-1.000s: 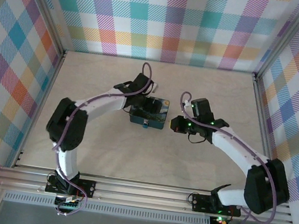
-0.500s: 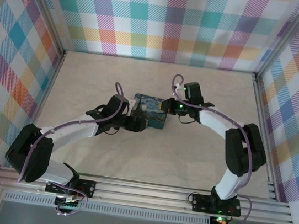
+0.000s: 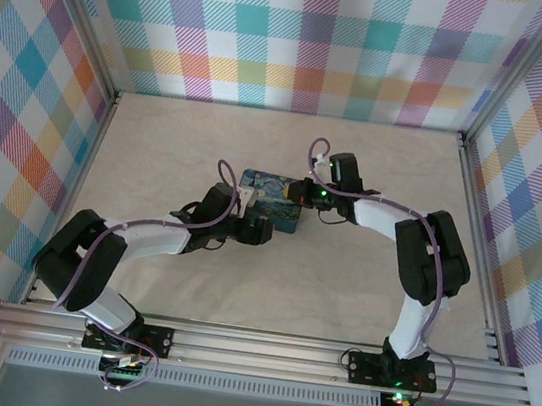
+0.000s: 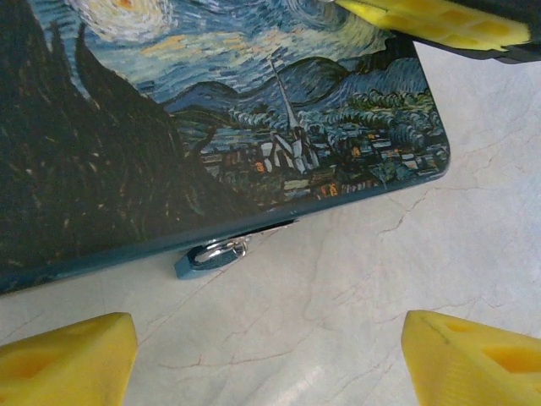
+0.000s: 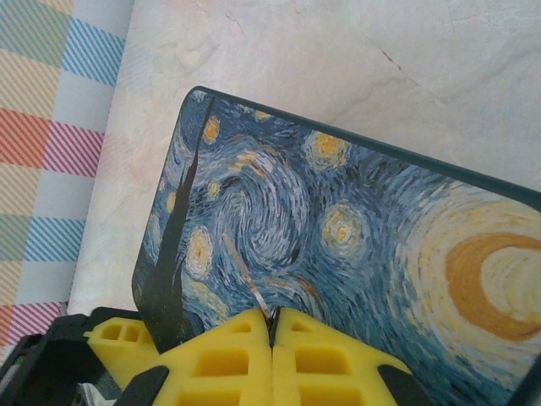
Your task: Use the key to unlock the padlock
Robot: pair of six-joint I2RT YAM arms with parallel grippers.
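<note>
The padlock (image 4: pixel 211 254), a tiny blue body with a silvery shackle, hangs from the latch on the near edge of the painted tin (image 4: pixel 169 127) and rests on the table. My left gripper (image 4: pixel 270 364) is open just in front of it, one yellow finger (image 4: pixel 68 359) on each side and bare table between them. My right gripper (image 5: pixel 272 320) is shut on the key (image 5: pixel 249 283), whose thin silvery blade sticks out over the tin's lid (image 5: pixel 355 237). In the top view, the left gripper (image 3: pixel 255 229) is at the tin's near side and the right gripper (image 3: pixel 299 195) at its right end.
The tin (image 3: pixel 272 198) lies mid-table on the pale marbled surface (image 3: pixel 360 286). Plaid walls close in the left, back and right. An aluminium rail (image 3: pixel 261 348) with both arm bases runs along the near edge. The right gripper's yellow fingers (image 4: pixel 439 21) hang over the tin's far corner.
The left arm swung from over the tin to its near side and lowered toward the padlock. The right gripper moved left, bringing the key over the tin's lid.
</note>
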